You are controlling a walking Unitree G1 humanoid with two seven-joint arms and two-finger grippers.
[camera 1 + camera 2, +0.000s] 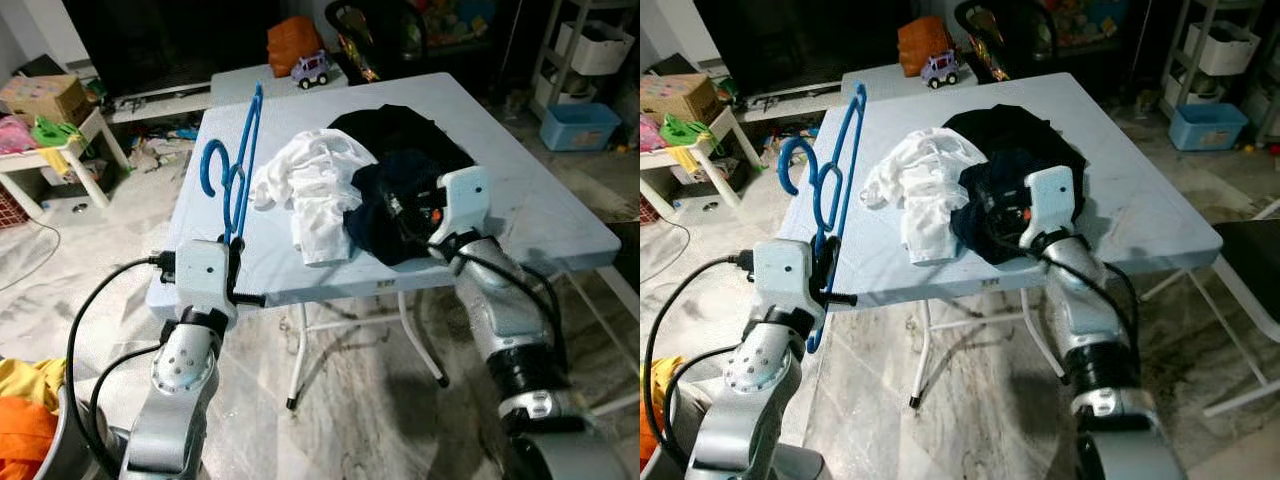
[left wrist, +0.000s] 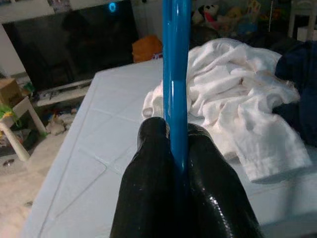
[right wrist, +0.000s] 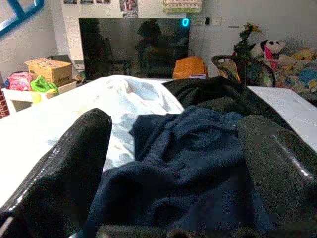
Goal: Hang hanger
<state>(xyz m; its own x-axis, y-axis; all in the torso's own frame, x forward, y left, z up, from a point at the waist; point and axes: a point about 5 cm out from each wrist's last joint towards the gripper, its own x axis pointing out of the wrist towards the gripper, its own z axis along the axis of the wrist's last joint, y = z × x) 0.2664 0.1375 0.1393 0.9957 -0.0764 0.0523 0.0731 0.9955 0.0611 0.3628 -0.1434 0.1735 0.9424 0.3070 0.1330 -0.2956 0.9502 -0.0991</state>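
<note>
Jaws of the left gripper (image 1: 236, 270) are closed on the blue hanger (image 1: 238, 160), at the near left edge of the worktop (image 1: 560, 215). From the left eye, the hanger stands almost upright from the gripper and leans toward the far side, with its hook on the left, above the worktop. A white cloth (image 1: 315, 190) lies in the middle of the worktop, and a dark pile (image 1: 400, 175) lies just right of it, touching it. The right gripper (image 1: 410, 215) is at the near side of this pile, with its fingers held level at the dark cloth. A toy car (image 1: 311, 68) stands on a far, lower table.

From the right eye, the scene is the same; the hanger reaches below the left gripper, past the worktop edge.

From the left wrist, two black fingers (image 2: 148, 188) press on the blue bar from both sides.

From the right wrist, the fingers (image 3: 59, 173) are wide apart, and navy cloth (image 3: 193, 168) lies between them.
</note>
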